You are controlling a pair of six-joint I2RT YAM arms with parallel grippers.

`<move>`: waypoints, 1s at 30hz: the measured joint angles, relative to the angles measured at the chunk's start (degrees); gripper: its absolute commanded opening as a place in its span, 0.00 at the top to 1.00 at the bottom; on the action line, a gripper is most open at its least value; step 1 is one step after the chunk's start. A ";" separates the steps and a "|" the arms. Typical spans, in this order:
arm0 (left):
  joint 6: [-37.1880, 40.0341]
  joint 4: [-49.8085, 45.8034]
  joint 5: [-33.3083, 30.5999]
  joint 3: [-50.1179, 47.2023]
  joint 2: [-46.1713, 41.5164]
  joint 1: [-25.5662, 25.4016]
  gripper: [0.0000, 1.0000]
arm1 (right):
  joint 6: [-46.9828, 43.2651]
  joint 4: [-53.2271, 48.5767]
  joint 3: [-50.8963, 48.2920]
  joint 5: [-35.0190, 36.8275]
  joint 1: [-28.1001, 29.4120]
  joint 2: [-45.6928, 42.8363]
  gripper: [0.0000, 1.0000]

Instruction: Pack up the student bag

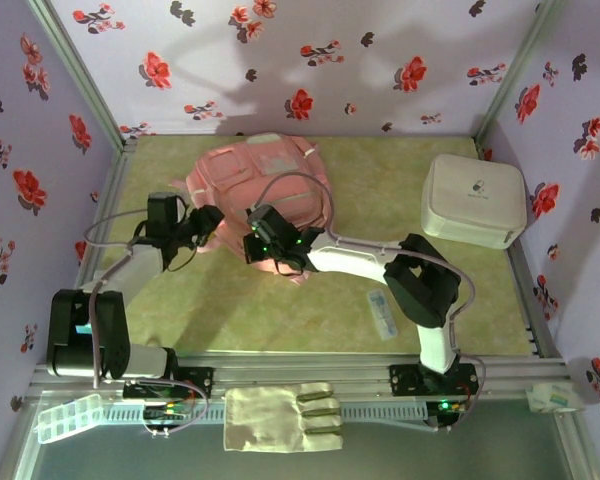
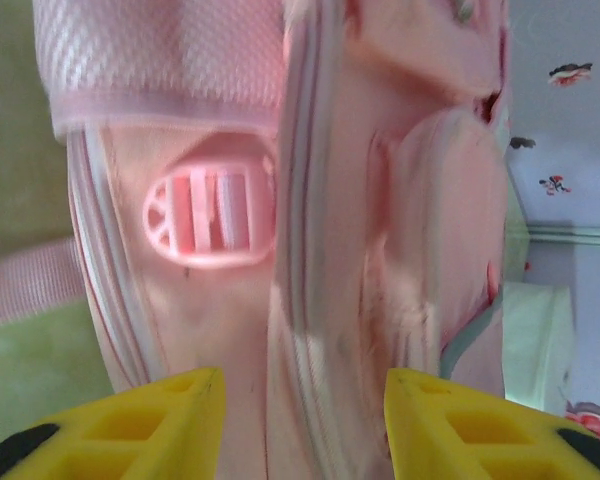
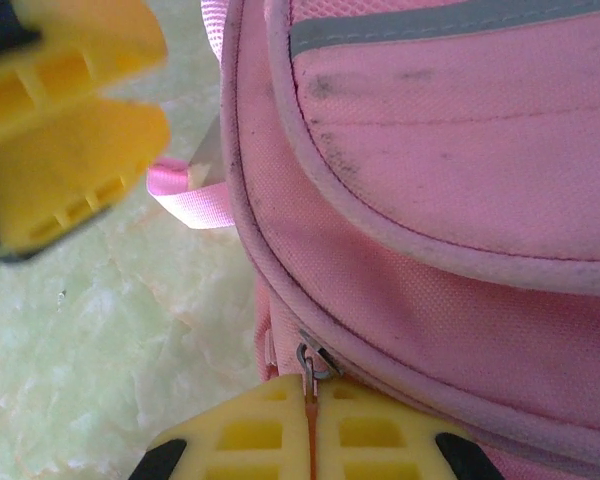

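The student bag [image 1: 260,175], a soft pink backpack, lies at the middle back of the table. My right gripper [image 1: 263,240] is at the bag's near edge. In the right wrist view it [image 3: 311,385] is shut on the small metal zipper pull [image 3: 310,362] of the pink bag [image 3: 460,200]. My left gripper [image 1: 212,222] is at the bag's left side. In the left wrist view its yellow fingers stand apart [image 2: 303,385], open, with the bag's side and zip seam [image 2: 380,250] just ahead and a pink buckle [image 2: 208,212] beyond.
A white rounded hard box [image 1: 473,200] stands at the back right. A small flat packet [image 1: 382,315] lies on the green mat near the right arm. A pale glove [image 1: 280,418] and a clear plastic case [image 1: 70,415] rest on the near ledge. Flowered walls enclose the table.
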 measured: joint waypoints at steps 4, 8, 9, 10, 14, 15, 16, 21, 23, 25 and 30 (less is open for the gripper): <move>-3.98 3.08 1.53 -2.49 -0.24 -1.40 0.56 | 0.02 0.02 0.37 -0.22 0.00 0.00 0.99; -6.08 6.23 2.71 -2.64 -0.07 -2.73 0.62 | 0.22 0.02 0.37 -0.37 0.00 0.00 0.99; -6.49 7.21 3.02 -2.64 0.24 -3.06 0.63 | 0.24 0.00 0.37 -0.39 0.00 0.00 0.99; -6.86 8.07 3.10 -2.64 0.76 -3.39 0.65 | 0.24 0.00 0.37 -0.39 0.00 0.00 0.99; -8.26 9.49 3.19 -2.64 3.17 -3.63 0.67 | 0.28 0.00 0.37 -0.39 0.00 0.00 0.99; -8.46 9.68 3.15 -2.64 3.63 -3.76 0.67 | 0.28 0.04 0.37 -0.39 0.00 0.00 0.99; -8.66 9.94 3.13 -2.64 3.96 -3.89 0.67 | 0.31 0.04 0.37 -0.39 0.00 0.00 0.99; -9.14 10.12 2.78 -2.64 4.02 -4.11 0.69 | 0.46 0.04 0.37 -0.39 0.00 0.00 0.99; -9.25 10.12 2.56 -2.64 4.02 -4.11 0.71 | 0.59 0.04 0.37 -0.37 0.00 0.00 0.99; -9.29 10.08 2.40 -2.64 4.02 -4.11 0.78 | 0.70 0.07 0.37 -0.37 0.00 0.00 0.99; -8.24 8.66 1.01 -2.23 4.02 -4.22 0.95 | 0.61 -0.52 0.26 1.42 0.11 -0.02 0.98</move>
